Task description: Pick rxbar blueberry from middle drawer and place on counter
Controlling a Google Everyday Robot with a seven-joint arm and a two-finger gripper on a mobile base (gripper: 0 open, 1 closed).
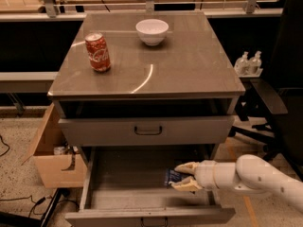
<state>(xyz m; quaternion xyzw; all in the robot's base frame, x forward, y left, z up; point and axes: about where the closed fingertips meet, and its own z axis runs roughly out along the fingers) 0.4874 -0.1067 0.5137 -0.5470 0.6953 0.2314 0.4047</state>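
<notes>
- The middle drawer (124, 175) is pulled open below the cabinet, its grey floor in view and its front panel with the small dark handle at 6 o'clock in the camera view.
- The rxbar blueberry (172, 176) is inside that drawer, toward 3 o'clock above the drawer floor, showing as a small dark blue wrapper with pale lettering.
- The fingers (186, 167) are inside the drawer at the bar's 3 o'clock side. One tan finger sits along the bar's upper edge and the other along its lower edge, and they are closed in on the bar so that only its left part shows.
- The bar is lifted off the drawer floor.
- The white arm (258, 178) enters from 4 o'clock in the view and runs across the drawer's right wall to the fingers.
- The upper drawer (189, 129) directly above is closed, its handle centred.
- On the desk (189, 65), a red soda can (98, 52) stands upright at 10 o'clock, and a white bowl (152, 31) sits at 12 o'clock near the far edge, well apart from the can.
- A cardboard box (49, 162) stands on the floor at the cabinet's 9 o'clock.
- Two small clear bottles (248, 63) stand on a ledge at 3 o'clock, beside a black chair (284, 93).
</notes>
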